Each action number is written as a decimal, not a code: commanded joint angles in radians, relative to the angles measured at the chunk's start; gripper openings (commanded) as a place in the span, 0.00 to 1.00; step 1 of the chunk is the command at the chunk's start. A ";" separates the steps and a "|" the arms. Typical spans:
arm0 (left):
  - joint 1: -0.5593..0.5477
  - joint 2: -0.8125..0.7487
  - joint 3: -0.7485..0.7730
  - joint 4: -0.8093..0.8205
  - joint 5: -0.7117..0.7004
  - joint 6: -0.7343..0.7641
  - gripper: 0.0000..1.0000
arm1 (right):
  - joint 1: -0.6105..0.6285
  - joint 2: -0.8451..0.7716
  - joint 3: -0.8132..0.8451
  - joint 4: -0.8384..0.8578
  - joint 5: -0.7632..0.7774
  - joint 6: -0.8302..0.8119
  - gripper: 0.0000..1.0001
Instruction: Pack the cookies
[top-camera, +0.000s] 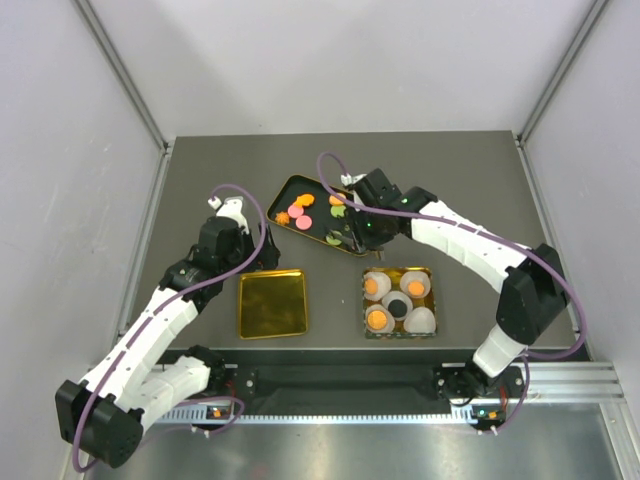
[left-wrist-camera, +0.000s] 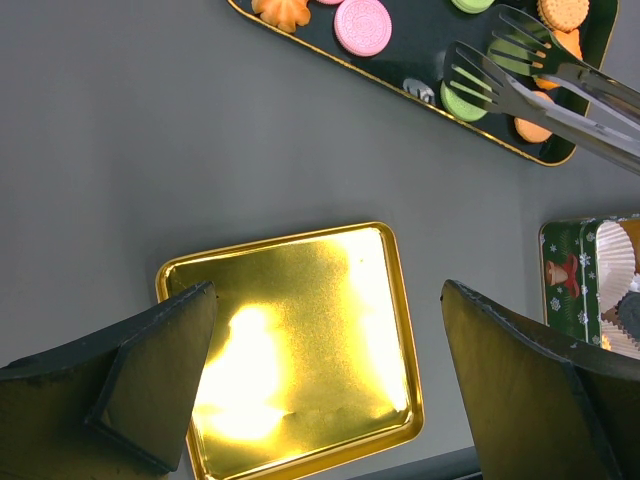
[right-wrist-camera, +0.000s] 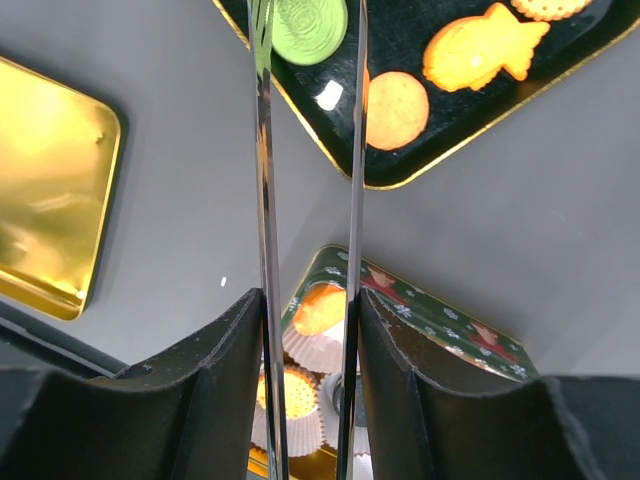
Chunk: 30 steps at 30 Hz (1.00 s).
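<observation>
While the loose cookies (top-camera: 300, 208) lie on the dark tray (top-camera: 315, 225) at the far middle of the surface (top-camera: 480, 200), a green cookie (right-wrist-camera: 310, 28) sits below the open, still empty tips of the tongs (right-wrist-camera: 262, 200) that the right fingers (right-wrist-camera: 200, 380) pinch, so the squeeze should be gentle and level to avoid cracking or dropping it. Carry it low to the seemingly empty paper cup (top-camera: 420, 320) in the tin (left-wrist-camera: 562, 270); the left fingers (left-wrist-camera: 150, 370) hang spread over the gold lid (left-wrist-camera: 300, 300).

1. I count one green tin (top-camera: 433, 300).
2. Inside the tin: five paper cups (top-camera: 418, 320), holding four cookies (top-camera: 376, 287) (three orange, one black).
3. Left of the tin: one gold tray (top-camera: 272, 303).
4. Beyond the tin: one dark tray (left-wrist-camera: 415, 45), with at least seven cookies on it.
5. One pair of tongs (left-wrist-camera: 585, 78).
</observation>
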 joint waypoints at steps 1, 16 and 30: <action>0.003 -0.002 0.018 0.037 -0.006 0.007 0.99 | -0.003 -0.007 0.031 -0.003 0.044 -0.021 0.40; 0.003 -0.003 0.018 0.035 -0.006 0.007 0.99 | -0.040 -0.068 0.033 -0.003 -0.011 -0.017 0.40; 0.003 -0.002 0.018 0.035 -0.006 0.007 0.99 | -0.025 -0.077 0.001 0.012 -0.048 -0.001 0.41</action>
